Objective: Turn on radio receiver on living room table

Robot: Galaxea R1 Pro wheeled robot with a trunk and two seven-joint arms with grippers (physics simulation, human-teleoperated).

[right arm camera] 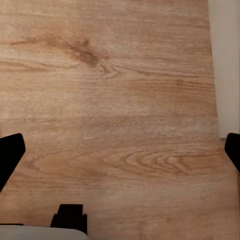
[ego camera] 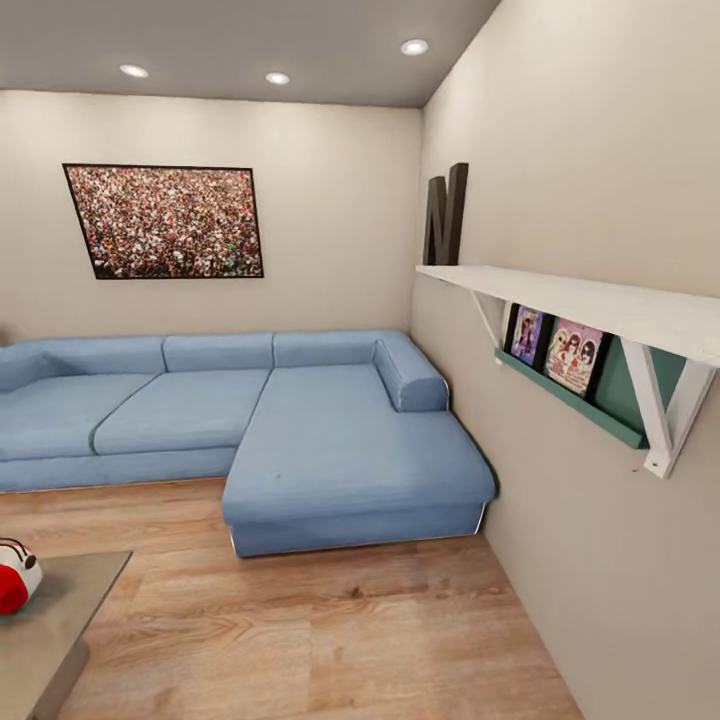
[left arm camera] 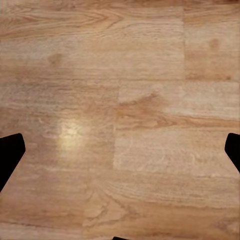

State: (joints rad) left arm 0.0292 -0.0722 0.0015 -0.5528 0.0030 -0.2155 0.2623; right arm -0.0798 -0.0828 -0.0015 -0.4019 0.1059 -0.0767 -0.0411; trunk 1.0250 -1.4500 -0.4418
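The red radio receiver (ego camera: 14,577), with its white side band, sits at the head view's left edge, partly cut off, on the grey glossy coffee table (ego camera: 60,615). The blue sectional sofa (ego camera: 250,420) fills the back of the living room. My left gripper (left arm camera: 120,150) stands open over bare wood floor, its dark fingertips (left arm camera: 10,150) wide apart at both sides of the left wrist view. My right gripper (right arm camera: 120,150) is open too, over floor beside a white strip (right arm camera: 226,65) that looks like a wall base.
A white wall shelf (ego camera: 590,310) on angled brackets juts from the right wall, with framed pictures (ego camera: 560,350) on a green ledge below. A large framed picture (ego camera: 165,220) hangs above the sofa. Light wood floor (ego camera: 320,630) lies between table, sofa and wall.
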